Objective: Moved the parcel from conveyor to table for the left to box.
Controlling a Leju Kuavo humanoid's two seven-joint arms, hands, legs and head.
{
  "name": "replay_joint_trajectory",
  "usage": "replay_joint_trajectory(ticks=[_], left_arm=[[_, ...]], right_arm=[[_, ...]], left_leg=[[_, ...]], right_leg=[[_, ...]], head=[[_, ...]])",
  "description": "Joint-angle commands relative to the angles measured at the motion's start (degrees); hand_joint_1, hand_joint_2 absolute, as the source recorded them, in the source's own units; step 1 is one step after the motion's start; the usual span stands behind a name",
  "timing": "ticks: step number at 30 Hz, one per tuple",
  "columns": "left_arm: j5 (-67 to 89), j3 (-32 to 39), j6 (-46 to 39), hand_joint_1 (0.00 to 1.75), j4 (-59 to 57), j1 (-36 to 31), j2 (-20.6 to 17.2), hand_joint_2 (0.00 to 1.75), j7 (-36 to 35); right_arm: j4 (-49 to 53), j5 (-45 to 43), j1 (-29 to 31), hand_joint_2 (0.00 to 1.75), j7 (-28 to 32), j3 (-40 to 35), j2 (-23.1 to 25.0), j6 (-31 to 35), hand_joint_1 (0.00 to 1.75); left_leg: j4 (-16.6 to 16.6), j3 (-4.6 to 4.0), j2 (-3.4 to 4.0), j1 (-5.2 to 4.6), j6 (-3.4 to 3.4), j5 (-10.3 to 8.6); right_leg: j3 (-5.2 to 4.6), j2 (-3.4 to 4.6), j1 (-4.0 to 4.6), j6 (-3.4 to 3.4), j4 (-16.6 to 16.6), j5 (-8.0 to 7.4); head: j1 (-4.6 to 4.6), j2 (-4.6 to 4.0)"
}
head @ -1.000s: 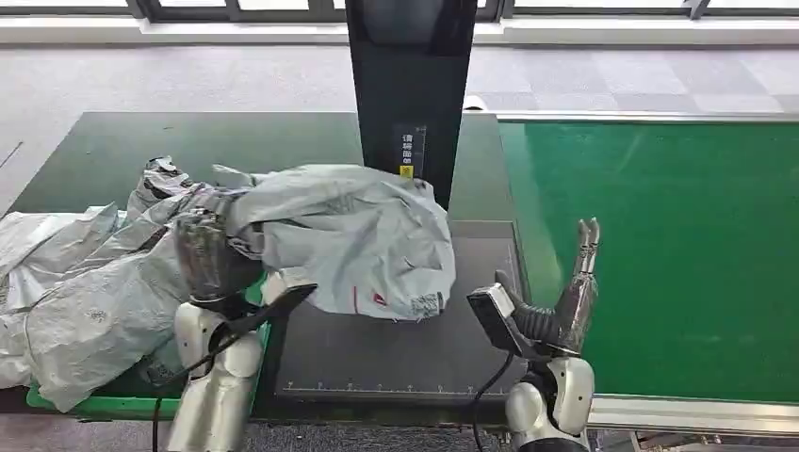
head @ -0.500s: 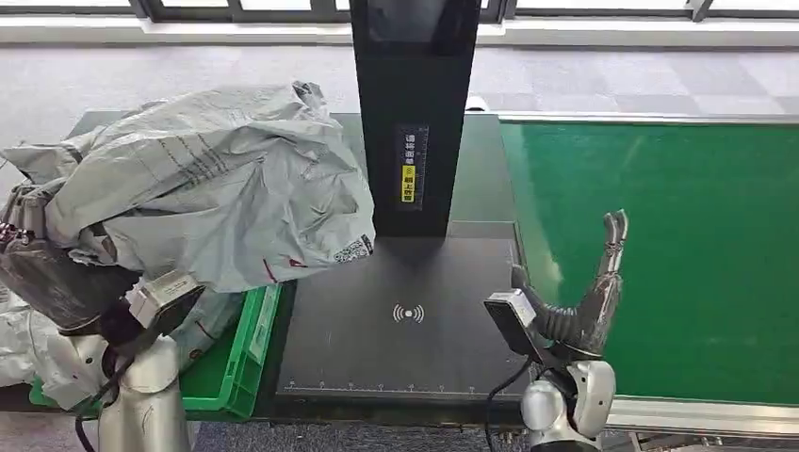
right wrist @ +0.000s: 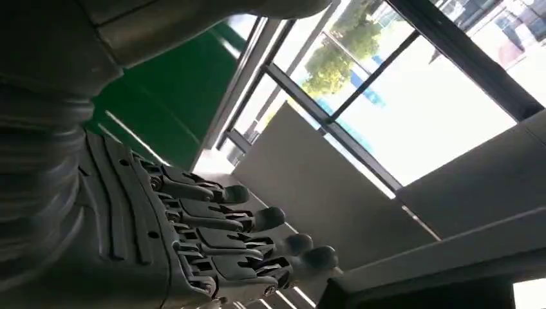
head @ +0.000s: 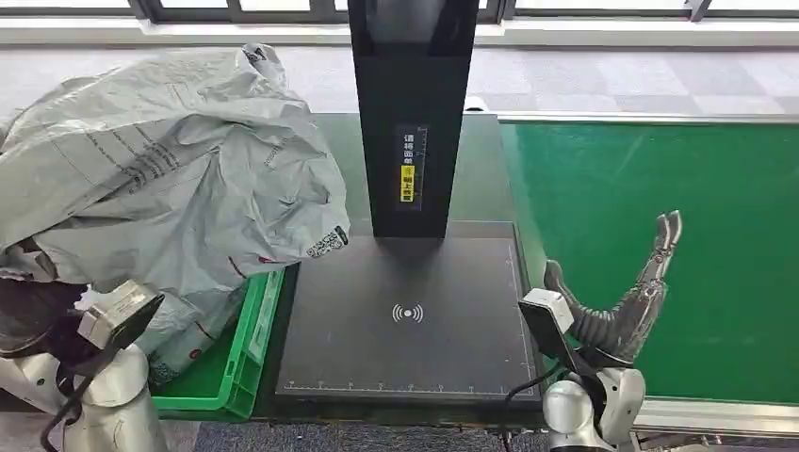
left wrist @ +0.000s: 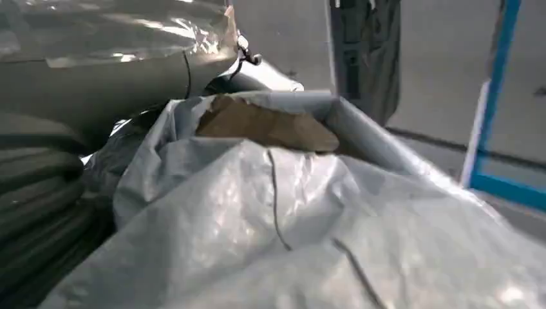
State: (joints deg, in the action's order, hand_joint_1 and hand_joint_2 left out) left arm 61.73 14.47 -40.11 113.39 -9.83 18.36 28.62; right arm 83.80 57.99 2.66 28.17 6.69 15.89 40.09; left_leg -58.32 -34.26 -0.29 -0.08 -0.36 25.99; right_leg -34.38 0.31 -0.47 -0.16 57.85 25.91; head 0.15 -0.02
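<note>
At the left of the frame, our left robot hand (head: pixel 33 315) held the grey parcel (head: pixel 170 174) bunched above the green bin (head: pixel 247 350), its fingers hidden under the bag. We judged the slack plastic could slip free, or drape over the bin's rim. At centre lay the black scanner surface (head: pixel 405 320). Lower right, our right robot hand (head: pixel 627 301) stood spread and empty beside the green conveyor (head: pixel 660 179).

Even daylight from the windows (head: pixel 283 8) beyond the black scanner post (head: pixel 411 113) lights the head view sharply, with a soft shadow at the post's foot. In the left wrist view the grey parcel (left wrist: pixel 309 232) lies soft and blurred, glare streaking its plastic. The right wrist view's panes (right wrist: pixel 418 103) blow out white, leaving the fingers (right wrist: pixel 212 225) dim.
</note>
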Motion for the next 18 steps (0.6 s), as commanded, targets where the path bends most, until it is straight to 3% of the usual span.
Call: replay_joint_trajectory(ticks=[1, 2, 5, 6, 7, 10, 18], left_arm=[[11.68, 6.39, 0.11, 1.75, -20.32, -2.62, 0.05, 1.75, -11.46], [14.64, 8.89, 0.11, 1.75, -24.41, -4.83, 1.64, 1.75, -10.36], [17.72, 9.89, 0.11, 1.75, -30.91, -6.27, 1.64, 1.75, -12.51], [14.86, 7.75, 0.11, 1.75, -28.79, -2.58, -0.37, 1.75, -13.26], [18.71, 9.70, 0.11, 1.75, -32.71, -6.65, 1.64, 1.75, -14.08], [21.12, 10.70, 0.11, 1.75, -37.13, -7.72, 1.64, 1.75, -16.14], [23.82, 11.87, 0.11, 1.75, -41.38, -7.31, 0.51, 1.75, -21.16]], right_arm=[[3.20, 0.63, -1.06, 1.75, -3.08, 3.27, 3.64, -0.09, 0.00], [2.94, 0.32, -1.34, 1.75, -1.59, 4.43, 4.11, -0.09, 0.00], [3.73, 0.45, -1.85, 1.75, -1.97, 4.52, 4.11, -0.09, 0.00], [4.54, -0.59, -2.56, 1.75, -2.69, 3.85, 2.68, -0.09, 0.00], [4.30, 0.58, -2.36, 1.75, -2.23, 4.40, 4.11, -0.09, 0.00], [4.54, 0.20, -2.88, 1.75, -1.70, 4.58, 4.11, -0.09, 0.00], [2.67, 0.22, -1.69, 1.75, -1.48, 3.96, 4.11, -0.09, 0.00]], left_leg=[[0.17, 0.23, -0.18, -0.07, -0.04, -0.07], [0.23, 0.28, -0.10, -0.06, -0.06, -0.07], [0.16, 0.20, -0.16, -0.03, -0.05, -0.07], [0.15, 0.21, -0.21, -0.10, -0.03, -0.07], [0.21, 0.25, -0.23, -0.08, -0.05, -0.09], [0.10, 0.15, -0.17, -0.04, -0.04, -0.05], [0.11, 0.19, -0.01, -0.05, -0.05, -0.01]], right_leg=[[0.24, -0.21, -0.07, 0.00, -0.08, 0.03], [0.28, -0.15, -0.05, -0.01, -0.16, 0.00], [0.23, -0.22, -0.02, -0.01, -0.11, 0.01], [0.21, -0.25, -0.10, 0.01, -0.07, 0.03], [0.28, -0.28, -0.08, 0.00, -0.13, 0.02], [0.18, -0.21, -0.03, 0.01, -0.08, 0.02], [0.15, -0.04, -0.04, -0.01, -0.08, -0.01]], head=[[0.00, 0.00], [0.00, 0.00], [0.00, 0.00], [0.00, 0.02], [0.02, 0.00], [0.02, 0.02], [0.00, 0.00]])
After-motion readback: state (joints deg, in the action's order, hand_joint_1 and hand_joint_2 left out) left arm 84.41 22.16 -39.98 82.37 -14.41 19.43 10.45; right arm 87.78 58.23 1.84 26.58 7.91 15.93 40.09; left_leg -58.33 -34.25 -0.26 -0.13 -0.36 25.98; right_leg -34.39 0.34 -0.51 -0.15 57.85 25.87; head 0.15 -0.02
